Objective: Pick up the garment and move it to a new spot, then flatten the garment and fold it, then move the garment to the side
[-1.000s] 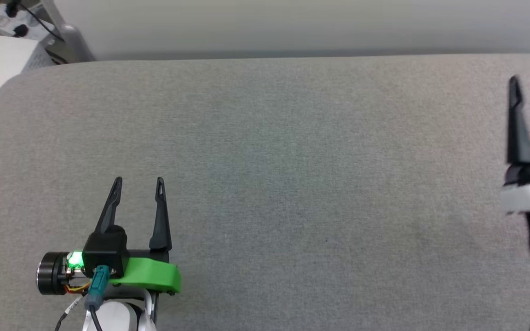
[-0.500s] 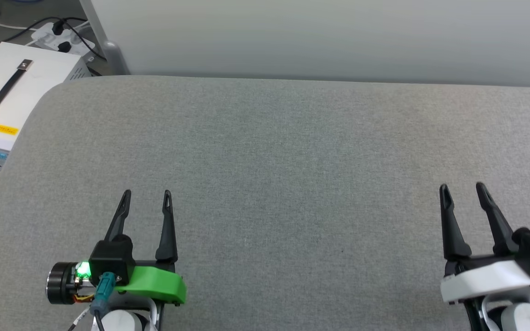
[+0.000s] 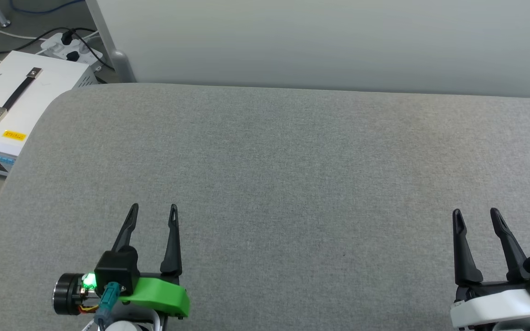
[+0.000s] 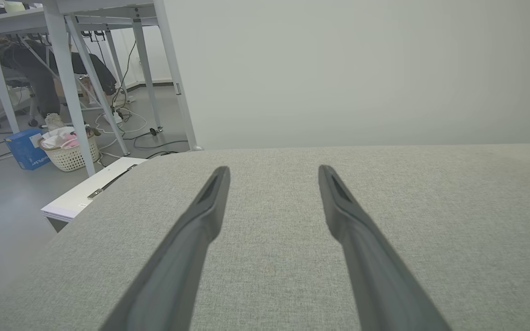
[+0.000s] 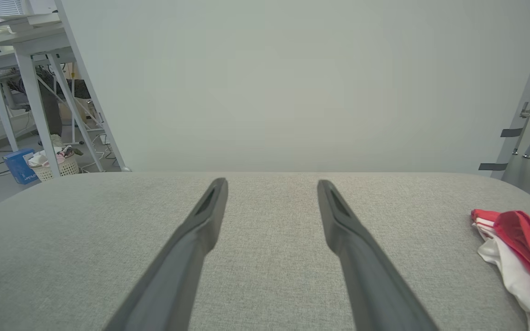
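Now: both arms hover low over a grey table (image 3: 292, 161), holding nothing.
Left gripper (image 3: 153, 207): fingers spread, empty.
Right gripper (image 3: 475, 212): fingers spread, empty.
Garment (image 5: 520, 243): a bunched red-and-white heap near the table's right end, off to the right gripper's side and well apart from it.
Risk: a pinch could catch one loose layer, leaving the rest to trail. A sideways nudge this near the rounded end could tip it over the edge. The head view catches a sliver of it, so aim may suffer.
Writing: the yellow label (image 3: 14, 135) on the white case (image 3: 21, 92) and the print on the blue box (image 4: 25, 149) are too small to read. Nothing is legible on the garment's folds.
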You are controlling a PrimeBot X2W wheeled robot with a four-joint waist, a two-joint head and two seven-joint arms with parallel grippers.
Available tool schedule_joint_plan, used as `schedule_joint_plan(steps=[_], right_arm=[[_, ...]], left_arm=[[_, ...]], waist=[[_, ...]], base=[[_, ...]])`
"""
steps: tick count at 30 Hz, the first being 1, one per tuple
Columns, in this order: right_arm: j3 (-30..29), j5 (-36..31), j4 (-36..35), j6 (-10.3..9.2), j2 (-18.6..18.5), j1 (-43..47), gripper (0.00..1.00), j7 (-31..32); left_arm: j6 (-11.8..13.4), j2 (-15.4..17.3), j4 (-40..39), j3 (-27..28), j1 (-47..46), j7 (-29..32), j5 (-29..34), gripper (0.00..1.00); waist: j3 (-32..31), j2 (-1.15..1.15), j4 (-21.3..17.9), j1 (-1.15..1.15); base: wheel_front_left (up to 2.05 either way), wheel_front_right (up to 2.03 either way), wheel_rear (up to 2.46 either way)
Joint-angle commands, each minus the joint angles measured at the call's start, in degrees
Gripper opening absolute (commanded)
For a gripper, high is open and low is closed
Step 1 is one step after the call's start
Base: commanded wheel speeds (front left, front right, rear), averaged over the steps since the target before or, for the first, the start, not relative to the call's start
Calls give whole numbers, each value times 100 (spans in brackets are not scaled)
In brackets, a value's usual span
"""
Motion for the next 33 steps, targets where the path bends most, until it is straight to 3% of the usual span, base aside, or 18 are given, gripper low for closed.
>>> schedule_joint_plan(steps=[1, 6, 7, 33], right_arm=[[-19, -51, -44, -4, 21, 79, 100, -13], [-42, -67, -38, -4, 47, 116, 100, -13], [-34, -43, -10, 0, 33, 32, 0, 0], [27, -208, 51, -1, 47, -74, 0, 256]], left_arm=[[-42, -38, 2, 6, 86, -34, -49, 100], [-82, -65, -41, 17, 104, -34, -77, 100], [-67, -29, -32, 11, 32, 0, -47, 0], [-49, -57, -96, 77, 33, 258, 24, 0]], waist=[[-4, 0, 6, 0], [4, 0, 13, 0], [4, 0, 13, 0], [-46, 0, -58, 0]], base=[[0, 0, 0], [0, 0, 0], [0, 0, 0], [0, 0, 0]])
